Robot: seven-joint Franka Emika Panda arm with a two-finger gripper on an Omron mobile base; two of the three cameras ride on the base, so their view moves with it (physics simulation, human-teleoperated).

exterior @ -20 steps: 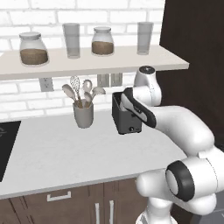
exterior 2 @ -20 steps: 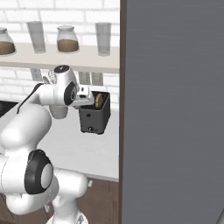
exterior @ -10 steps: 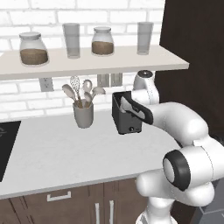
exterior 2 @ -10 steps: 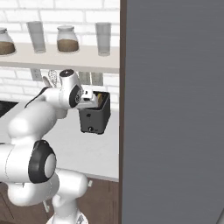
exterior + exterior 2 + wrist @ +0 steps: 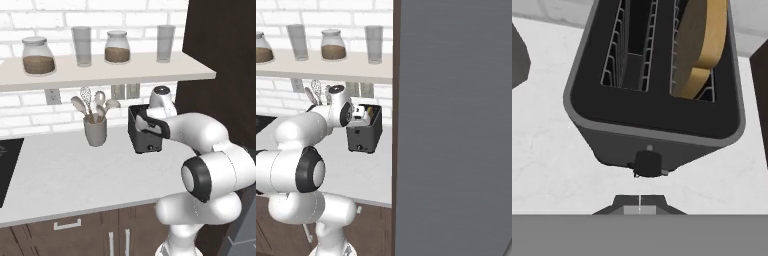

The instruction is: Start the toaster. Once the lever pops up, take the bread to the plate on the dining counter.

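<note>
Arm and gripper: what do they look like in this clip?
The arm has glossy white, rounded link shells with dark grey-black discs and bands at the joints. No cables or markings are visible. The gripper is small and white; in the hand view its two fingertips look dark grey, with a lighter grey patch between them.

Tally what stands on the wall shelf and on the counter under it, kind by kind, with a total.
Jars with brown contents: 2
Empty glasses: 2
Utensil crock: 1
Toaster: 1
Bread slice in the toaster: 1
Total: 7
</note>
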